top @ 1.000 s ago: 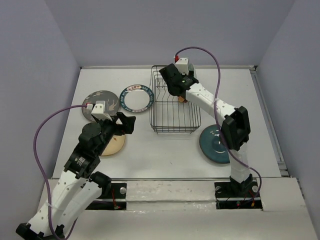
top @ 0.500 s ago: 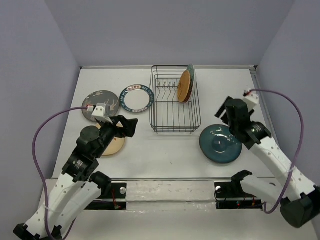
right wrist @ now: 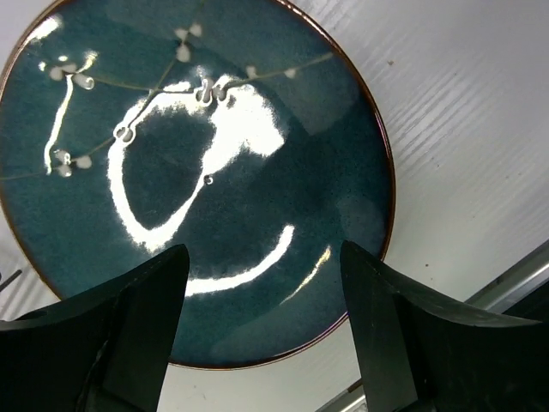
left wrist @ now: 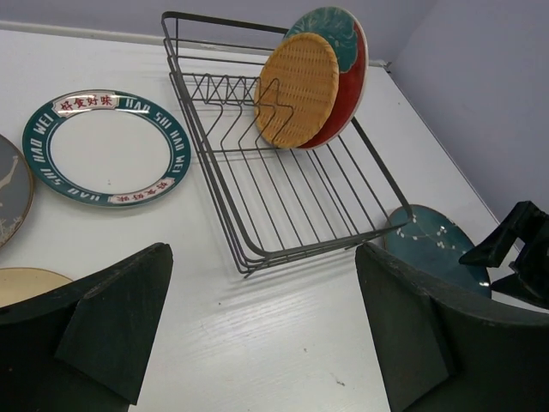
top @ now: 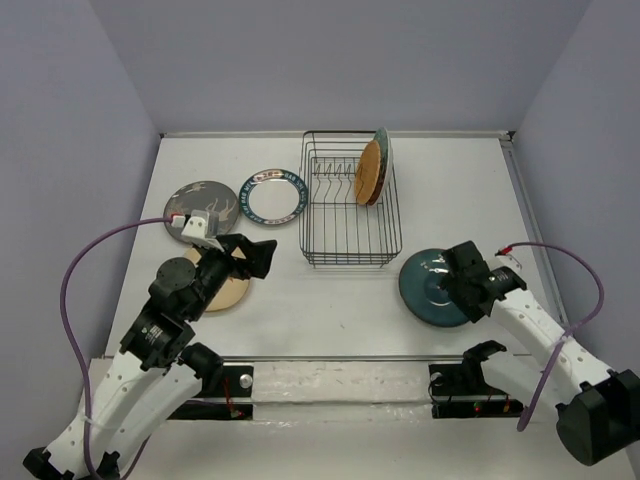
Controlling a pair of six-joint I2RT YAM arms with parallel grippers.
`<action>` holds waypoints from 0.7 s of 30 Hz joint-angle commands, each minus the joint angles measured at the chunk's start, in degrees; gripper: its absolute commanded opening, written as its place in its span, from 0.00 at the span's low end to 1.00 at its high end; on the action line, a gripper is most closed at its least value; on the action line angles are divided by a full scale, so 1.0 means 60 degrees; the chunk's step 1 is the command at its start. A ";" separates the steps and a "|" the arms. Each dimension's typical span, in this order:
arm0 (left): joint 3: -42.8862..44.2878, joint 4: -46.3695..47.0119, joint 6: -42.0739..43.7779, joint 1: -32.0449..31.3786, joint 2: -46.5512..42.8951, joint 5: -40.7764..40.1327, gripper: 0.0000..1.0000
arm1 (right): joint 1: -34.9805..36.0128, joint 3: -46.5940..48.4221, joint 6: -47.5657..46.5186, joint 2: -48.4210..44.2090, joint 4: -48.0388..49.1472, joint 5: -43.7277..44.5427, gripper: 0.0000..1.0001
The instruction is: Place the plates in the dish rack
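Hung the right gripper (right wrist: pixel 266 292) spread wide and empty over the dark plate (right wrist: pixel 197 172), lying flat on the table (right wrist: pixel 480 129) between and ahead of the fingers (right wrist: pixel 120 335). Could not tell whether the tips touched the glaze. Lost only parts of the plate's near rim behind both fingers, and its far left edge past the frame. From above, saw its right part hidden under the arm.

Spread the left gripper (left wrist: pixel 266 318) wide too, gripping nothing, well short of the rack (left wrist: pixel 206 154) standing ahead between its fingers. Found two plates on edge at the rack's far right: the wooden plate (left wrist: pixel 298 88) in front, covering most of the red plate (left wrist: pixel 347 43) behind. Could not make out which tines held them. Saw the white plate (left wrist: pixel 107 146) flat, ahead of the left finger. Caught only a cut-off slice of the grey plate (left wrist: pixel 10 197) at the frame edge, and a sliver of the tan plate (left wrist: pixel 26 279) beside that finger.
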 commanded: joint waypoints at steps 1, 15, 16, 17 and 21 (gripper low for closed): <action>0.0259 0.0294 0.0175 -0.0261 -0.0110 -0.0145 0.99 | -0.0064 -0.0141 0.0912 0.0265 0.0358 -0.0297 0.75; 0.0229 0.0294 0.0176 -0.0496 -0.0125 -0.0277 0.99 | -0.1775 -0.0070 -0.1065 0.4599 0.5877 -0.1572 0.07; 0.0215 0.0280 0.0161 -0.0482 -0.0096 -0.0306 0.99 | -0.2227 -0.0011 -0.1270 0.4819 0.6188 -0.1704 0.07; 0.0215 0.0280 0.0161 -0.0496 -0.0081 -0.0321 0.99 | -0.2478 0.0192 -0.1663 0.5039 0.6771 -0.1922 0.07; 0.0200 0.0309 0.0175 -0.0467 0.0021 -0.0321 0.99 | -0.3636 0.1112 -0.2762 0.6415 0.8312 -0.3092 0.07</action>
